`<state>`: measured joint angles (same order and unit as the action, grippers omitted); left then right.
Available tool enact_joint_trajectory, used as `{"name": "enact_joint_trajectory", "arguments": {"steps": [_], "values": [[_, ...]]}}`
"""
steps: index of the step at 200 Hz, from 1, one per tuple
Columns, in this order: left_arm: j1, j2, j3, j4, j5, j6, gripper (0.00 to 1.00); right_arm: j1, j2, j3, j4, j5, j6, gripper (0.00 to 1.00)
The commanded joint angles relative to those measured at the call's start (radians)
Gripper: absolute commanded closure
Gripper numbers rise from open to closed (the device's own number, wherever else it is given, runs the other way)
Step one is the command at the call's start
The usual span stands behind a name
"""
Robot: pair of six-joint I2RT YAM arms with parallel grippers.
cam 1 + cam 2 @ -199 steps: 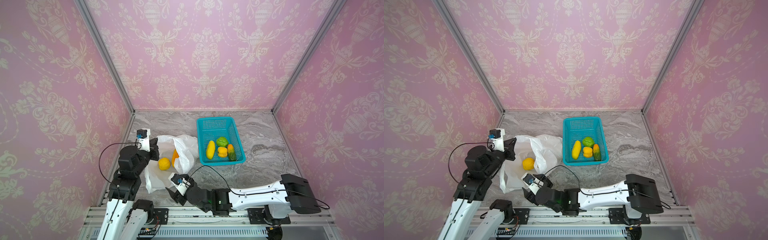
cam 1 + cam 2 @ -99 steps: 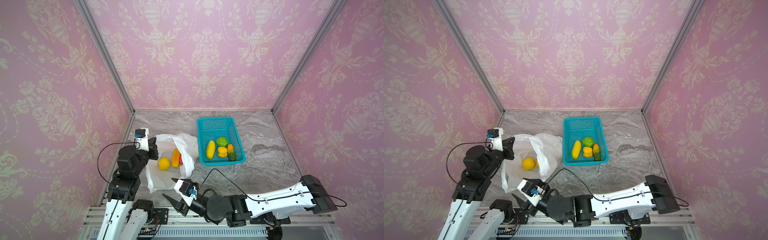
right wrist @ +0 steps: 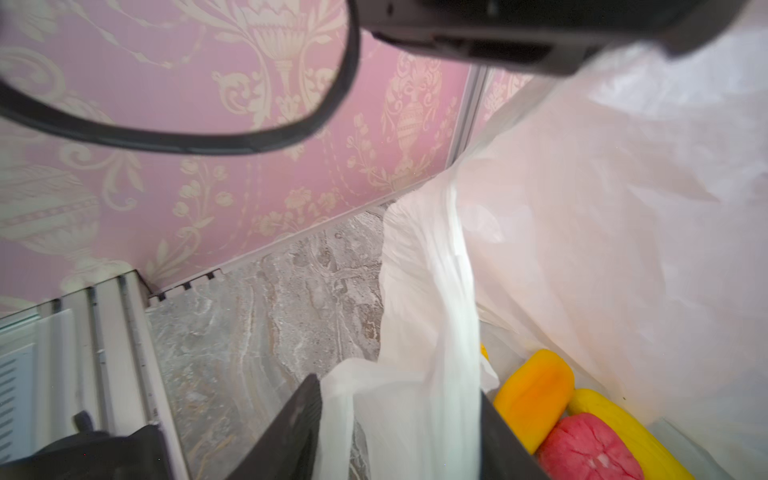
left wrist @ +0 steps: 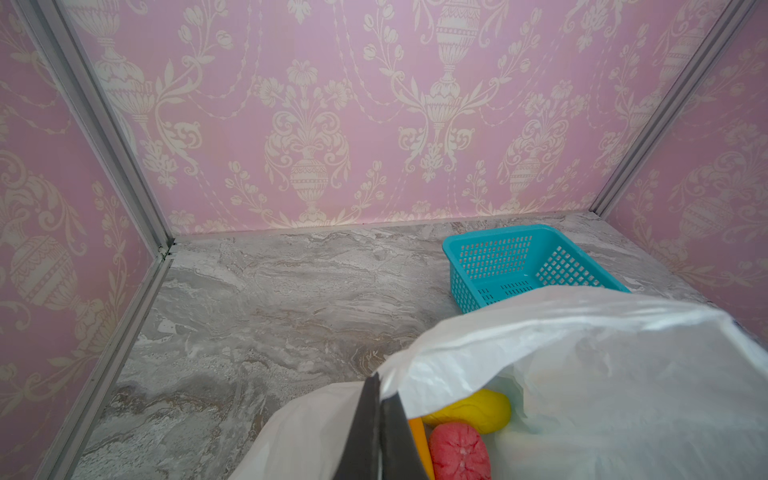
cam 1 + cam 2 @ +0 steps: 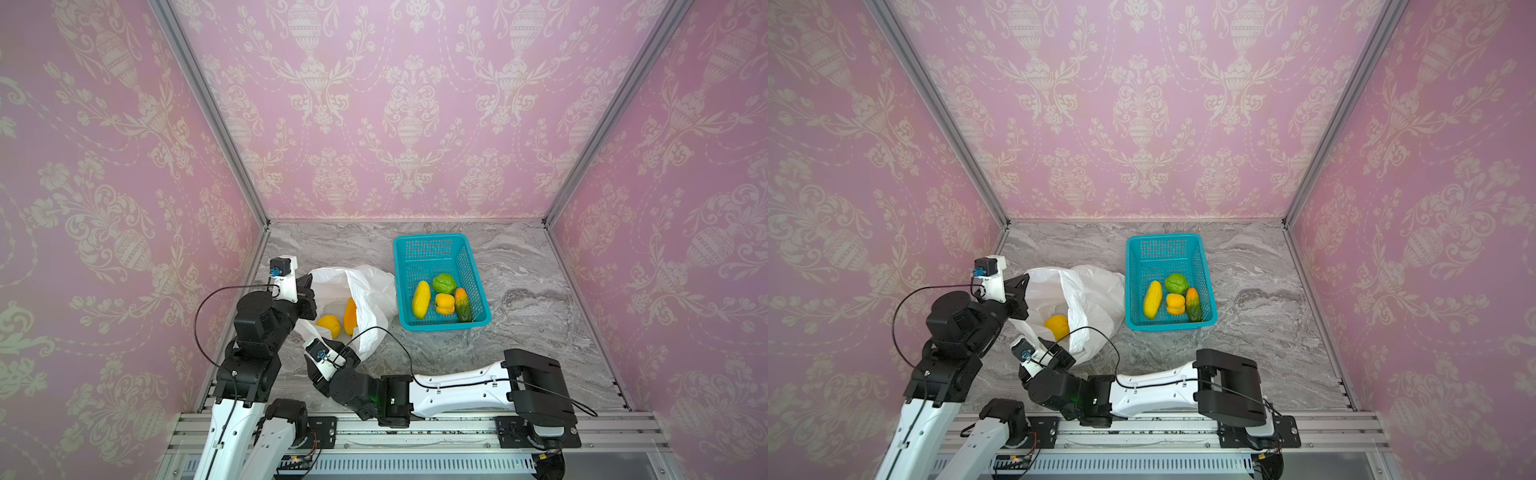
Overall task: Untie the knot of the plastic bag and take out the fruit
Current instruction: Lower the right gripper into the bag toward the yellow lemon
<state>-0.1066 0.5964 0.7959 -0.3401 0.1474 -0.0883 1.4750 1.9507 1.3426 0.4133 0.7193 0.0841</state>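
Note:
The white plastic bag [image 5: 368, 291] [image 5: 1094, 293] lies on the marble floor at the left with its mouth gaping; no knot shows. My left gripper [image 4: 380, 390] [image 5: 309, 291] is shut on the bag's far rim and holds it up. My right gripper [image 3: 397, 384] [image 5: 341, 353] is at the near rim, jaws apart, with a strip of bag plastic hanging between its fingers. Inside the bag lie a round yellow-orange fruit [image 5: 329, 325], an orange oblong one [image 3: 534, 399], a red-pink one [image 3: 590, 451] and a yellow one [image 4: 473, 409].
A teal perforated basket [image 5: 440, 241] stands right of the bag. It holds a yellow oblong fruit [image 5: 420, 299], a green round one [image 5: 444, 283], a yellow-orange one [image 5: 444, 303] and an orange-green oblong [image 5: 462, 304]. Pink walls close three sides.
My right gripper drew back towards the front rail, then came forward again to the bag's near rim, its jaws narrowing. The left gripper kept its hold.

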Motion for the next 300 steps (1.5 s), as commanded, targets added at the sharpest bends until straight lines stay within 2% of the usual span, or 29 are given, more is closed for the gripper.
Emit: {"name": "enact_joint_trajectory", "arguments": {"steps": [1,19,43,57,81,112,141,153,167,186,214,231,251,264,300], "values": [[0.009,-0.011,0.025,-0.020,0.001,-0.007,1.00,0.000,0.031,0.017,0.018,0.071,0.034,0.46],[0.009,-0.011,0.026,-0.019,0.003,-0.007,1.00,-0.017,0.047,0.019,0.003,0.074,0.060,0.43],[0.010,-0.011,0.025,-0.019,0.003,-0.006,1.00,-0.050,0.064,0.023,-0.026,-0.014,0.118,0.35],[0.010,-0.011,0.025,-0.019,0.000,-0.005,1.00,-0.055,0.078,0.036,-0.045,-0.020,0.131,0.32],[0.008,-0.010,0.025,-0.019,-0.001,-0.004,1.00,-0.046,0.039,-0.032,0.048,-0.077,0.097,0.25],[0.009,-0.010,0.025,-0.020,-0.003,-0.005,1.00,0.039,-0.074,-0.157,0.216,0.025,-0.060,0.19],[0.009,-0.010,0.023,-0.021,-0.007,-0.003,1.00,0.158,-0.117,-0.361,0.640,0.139,-0.338,0.08],[0.010,-0.011,0.023,-0.022,-0.004,-0.003,1.00,0.192,-0.120,-0.415,0.827,0.177,-0.456,0.07],[0.010,-0.011,0.023,-0.021,-0.004,-0.003,1.00,0.204,-0.130,-0.437,0.919,0.204,-0.534,0.07],[0.009,-0.010,0.023,-0.020,-0.004,-0.003,1.00,0.194,-0.152,-0.420,0.852,0.229,-0.531,0.10],[0.010,-0.010,0.022,-0.021,-0.006,-0.004,1.00,0.152,-0.176,-0.417,0.728,0.197,-0.432,0.17],[0.011,-0.010,0.023,-0.022,-0.007,-0.004,1.00,0.108,-0.207,-0.409,0.586,0.156,-0.317,0.27],[0.010,-0.010,0.022,-0.020,-0.004,-0.004,1.00,0.052,-0.246,-0.360,0.329,0.049,-0.151,0.40],[0.010,-0.011,0.023,-0.021,-0.007,-0.004,1.00,0.024,-0.246,-0.328,0.225,0.001,-0.081,0.47],[0.011,-0.013,0.022,-0.022,-0.008,-0.004,1.00,-0.017,-0.189,-0.224,0.049,-0.044,0.005,0.48]]}}
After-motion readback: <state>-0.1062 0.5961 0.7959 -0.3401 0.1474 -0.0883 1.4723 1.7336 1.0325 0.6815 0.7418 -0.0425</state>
